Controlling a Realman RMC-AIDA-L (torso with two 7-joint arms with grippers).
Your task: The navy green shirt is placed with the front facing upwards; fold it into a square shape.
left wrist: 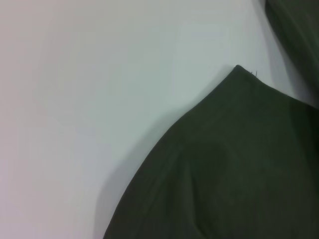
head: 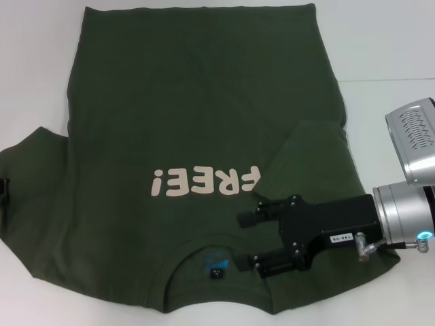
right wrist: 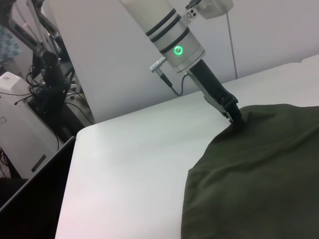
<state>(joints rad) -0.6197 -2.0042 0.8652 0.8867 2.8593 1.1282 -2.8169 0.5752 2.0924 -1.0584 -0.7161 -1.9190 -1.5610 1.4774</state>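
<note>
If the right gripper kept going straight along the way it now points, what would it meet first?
The right gripper points across the shirt toward the robot's left, so probably only shirt cloth between lettering and collar; its height is unclear.

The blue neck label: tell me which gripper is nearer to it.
Right. The right gripper hovers over the navy green shirt just beside the blue neck label, jaws open. The left gripper is at the far sleeve edge.

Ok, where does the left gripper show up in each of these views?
Head view: the left gripper is a black sliver at the left edge, by the navy green shirt's sleeve; the right gripper is open near the collar.
Left wrist view: not in it.
Right wrist view: right of centre, meeting the shirt's edge.
Shared landmark: that shirt edge against the white table.
</note>
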